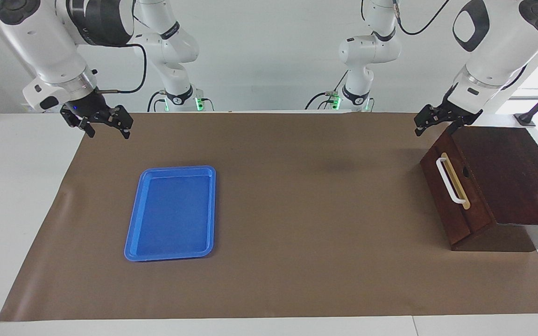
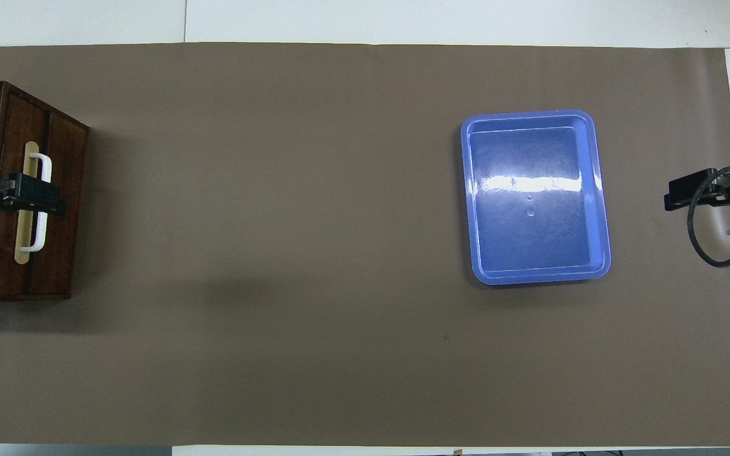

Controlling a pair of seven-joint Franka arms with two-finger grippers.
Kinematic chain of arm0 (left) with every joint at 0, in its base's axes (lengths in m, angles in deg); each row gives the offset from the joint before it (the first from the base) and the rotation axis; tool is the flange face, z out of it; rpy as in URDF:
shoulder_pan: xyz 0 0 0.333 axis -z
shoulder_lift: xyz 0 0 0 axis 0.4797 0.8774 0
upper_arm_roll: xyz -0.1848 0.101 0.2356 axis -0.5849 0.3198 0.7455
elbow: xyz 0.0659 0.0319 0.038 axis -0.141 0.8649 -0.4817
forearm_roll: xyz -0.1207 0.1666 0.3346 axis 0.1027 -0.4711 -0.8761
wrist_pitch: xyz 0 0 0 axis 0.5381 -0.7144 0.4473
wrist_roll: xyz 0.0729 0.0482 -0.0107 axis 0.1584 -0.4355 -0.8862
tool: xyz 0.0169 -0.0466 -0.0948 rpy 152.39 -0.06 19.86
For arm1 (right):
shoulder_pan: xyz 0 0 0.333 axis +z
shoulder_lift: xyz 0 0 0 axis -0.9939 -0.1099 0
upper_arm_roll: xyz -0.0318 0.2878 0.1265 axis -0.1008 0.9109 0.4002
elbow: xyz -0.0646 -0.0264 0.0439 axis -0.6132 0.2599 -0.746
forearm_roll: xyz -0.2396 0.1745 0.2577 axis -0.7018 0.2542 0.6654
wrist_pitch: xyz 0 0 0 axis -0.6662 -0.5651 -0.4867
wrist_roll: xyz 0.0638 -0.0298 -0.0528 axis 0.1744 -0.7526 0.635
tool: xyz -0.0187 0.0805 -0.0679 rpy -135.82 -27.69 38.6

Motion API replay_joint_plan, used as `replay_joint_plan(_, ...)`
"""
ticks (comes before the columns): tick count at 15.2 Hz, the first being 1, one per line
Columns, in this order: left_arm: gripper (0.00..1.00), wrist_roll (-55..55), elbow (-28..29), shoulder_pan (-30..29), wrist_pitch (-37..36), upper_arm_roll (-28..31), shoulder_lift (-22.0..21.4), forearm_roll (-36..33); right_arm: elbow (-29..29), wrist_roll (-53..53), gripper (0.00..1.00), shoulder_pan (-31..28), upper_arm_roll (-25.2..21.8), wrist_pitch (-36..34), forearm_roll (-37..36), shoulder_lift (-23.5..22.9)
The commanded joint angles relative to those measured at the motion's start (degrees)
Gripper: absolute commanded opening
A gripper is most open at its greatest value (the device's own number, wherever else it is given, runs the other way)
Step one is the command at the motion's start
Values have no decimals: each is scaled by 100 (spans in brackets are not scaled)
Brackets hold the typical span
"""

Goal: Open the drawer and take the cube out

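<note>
The drawer (image 1: 442, 205) is shut in its dark wooden box (image 1: 512, 172) at the left arm's end of the table. Its front faces the right arm's end and carries a white bar handle (image 1: 451, 183) on a tan strip. The cube is hidden. My left gripper (image 1: 435, 130) hangs open in the air over the box's front edge, touching nothing. From overhead the left gripper (image 2: 54, 197) covers the middle of the handle (image 2: 45, 168) on the drawer (image 2: 64, 158). My right gripper (image 1: 109, 134) waits open and empty over the mat's edge at the right arm's end, seen overhead as the right gripper (image 2: 670, 195).
An empty blue tray (image 1: 175, 169) lies flat on the brown mat (image 1: 306, 210) toward the right arm's end, and shows overhead as the tray (image 2: 530, 116). Bare brown mat (image 2: 276, 253) stretches between the tray and the drawer's front.
</note>
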Motion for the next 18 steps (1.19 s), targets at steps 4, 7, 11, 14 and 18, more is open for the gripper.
replay_joint_plan(4,100,96,-86,21,0,19,36,-8,-33,115,100,-93,67,4,-26,56)
replay_joint_plan(7,100,61,-33,3,26,28,18,-8,-33,124,100,-93,67,-5,-26,56)
replay_joint_plan(11,100,61,-68,-5,193,36,9,-8,-42,220,100,-84,75,-40,-35,65)
replay_joint_plan(14,100,17,28,3,254,28,-34,-69,-94,817,100,-75,75,-22,9,91)
replay_joint_plan(18,100,-35,1011,249,1448,1,-193,-1026,-252,959,100,-22,84,4,70,170)
